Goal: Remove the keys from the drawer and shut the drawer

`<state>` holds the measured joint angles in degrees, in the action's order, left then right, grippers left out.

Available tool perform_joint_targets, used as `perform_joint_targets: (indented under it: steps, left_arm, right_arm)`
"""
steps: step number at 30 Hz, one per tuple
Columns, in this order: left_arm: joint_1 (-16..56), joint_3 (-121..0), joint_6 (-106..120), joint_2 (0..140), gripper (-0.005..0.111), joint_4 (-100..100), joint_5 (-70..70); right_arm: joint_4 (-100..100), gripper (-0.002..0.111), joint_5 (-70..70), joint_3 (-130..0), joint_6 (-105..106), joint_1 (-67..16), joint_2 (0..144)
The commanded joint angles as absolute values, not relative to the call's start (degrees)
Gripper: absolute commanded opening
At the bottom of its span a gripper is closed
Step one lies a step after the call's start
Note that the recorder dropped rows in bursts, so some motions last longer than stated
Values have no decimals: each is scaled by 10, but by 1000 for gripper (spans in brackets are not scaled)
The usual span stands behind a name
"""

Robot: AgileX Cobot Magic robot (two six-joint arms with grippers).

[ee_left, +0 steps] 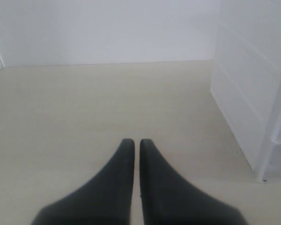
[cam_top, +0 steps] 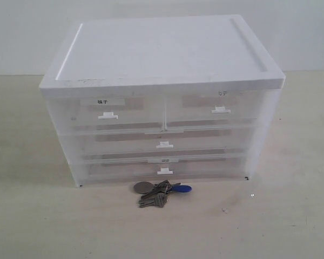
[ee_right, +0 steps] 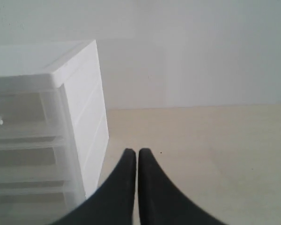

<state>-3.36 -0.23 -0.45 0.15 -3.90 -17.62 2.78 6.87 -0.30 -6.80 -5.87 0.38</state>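
The keys (cam_top: pixel 161 193), grey metal with a blue tag and a dark oval fob, lie on the table just in front of the white drawer cabinet (cam_top: pixel 162 102). All of the cabinet's translucent drawers sit pushed in, the bottom drawer (cam_top: pixel 164 170) included. Neither arm shows in the exterior view. My left gripper (ee_left: pixel 136 141) is shut and holds nothing, hovering over bare table with the cabinet's side (ee_left: pixel 246 93) beside it. My right gripper (ee_right: pixel 137 151) is likewise shut and holds nothing, beside the cabinet's other side (ee_right: pixel 84 117).
The pale table (cam_top: pixel 43 216) stretches around the cabinet on all sides. A white wall (cam_top: pixel 21 32) stands behind it.
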Motion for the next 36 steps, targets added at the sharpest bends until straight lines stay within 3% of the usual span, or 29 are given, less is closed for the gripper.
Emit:
perform_joint_targets:
  steps: [1, 6, 36]
  left_arm:
    - [-35, 0, -4, 0, 5, -41, -175]
    - [-35, 0, -4, 0, 5, -41, -175]
    - [-35, 0, -4, 0, 5, -41, -175]
  right_arm:
    - [29, 0, 124, 0, -44, -56, 0]
    - [29, 0, 179, 0, -12, -56, 0]
    - [29, 0, 185, 0, 15, -58, 0]
